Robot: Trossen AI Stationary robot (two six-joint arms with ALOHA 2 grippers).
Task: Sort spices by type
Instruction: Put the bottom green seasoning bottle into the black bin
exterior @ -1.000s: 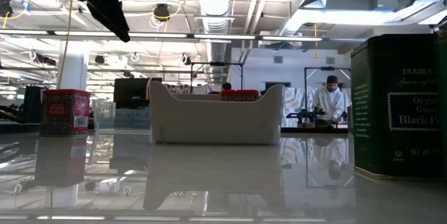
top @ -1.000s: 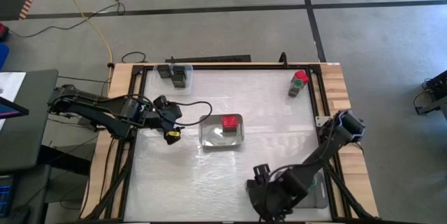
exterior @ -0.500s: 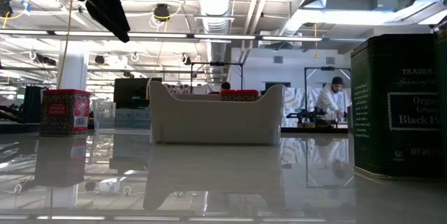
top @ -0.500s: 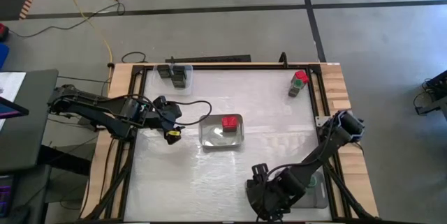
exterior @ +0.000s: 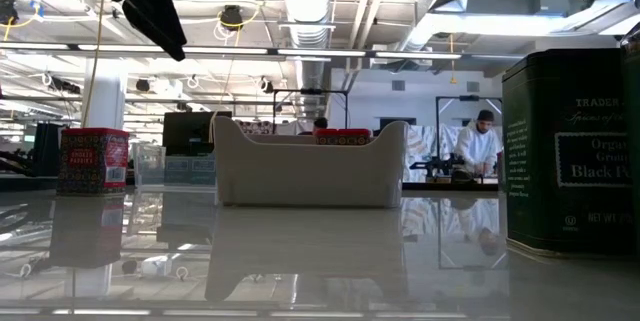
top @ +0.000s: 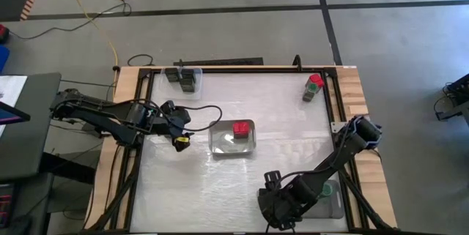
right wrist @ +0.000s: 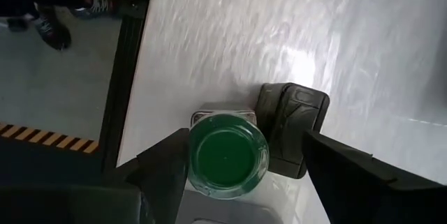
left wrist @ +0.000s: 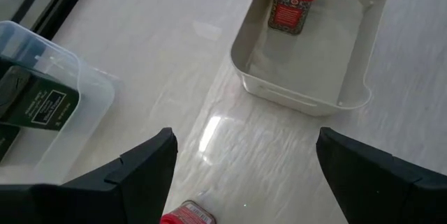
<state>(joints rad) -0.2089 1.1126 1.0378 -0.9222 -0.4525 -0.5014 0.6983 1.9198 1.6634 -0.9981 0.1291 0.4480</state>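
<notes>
**Desk:** Start on the left. What do you have?

**Operator:** My left end effector [top: 179,131] hangs above the left side of the table [top: 220,184], fingers spread wide and holding nothing. From its wrist camera I see a red-capped jar [left wrist: 187,213] standing on the table just beneath it. In the level view that jar is out on its own, left of the grey tray.

**Desk:** And behind the left arm?

**Operator:** At the far left corner sits a clear tray [top: 192,75] with dark tins [top: 186,81] in it.

**Desk:** The middle?

**Operator:** The grey tray [top: 222,142] is at the centre of the table. A second red-capped jar [top: 239,128] stands upright inside it, against the far wall.

**Desk:** The right arm?

**Operator:** My right end effector [top: 277,207] is at the near edge of the table. Its fingers are parted and grip nothing. Looking down past them, I see a green-capped jar [right wrist: 227,158] and a black tin [right wrist: 293,130] side by side, touching. The level view shows that black tin large on the right, upright.

**Desk:** Anything farther right?

**Operator:** At the far right corner there is a jar showing red and green on top [top: 314,81], with a dark container [top: 308,94] against it. Beyond the table, a person in a white coat [exterior: 478,146] is in the room.
</notes>
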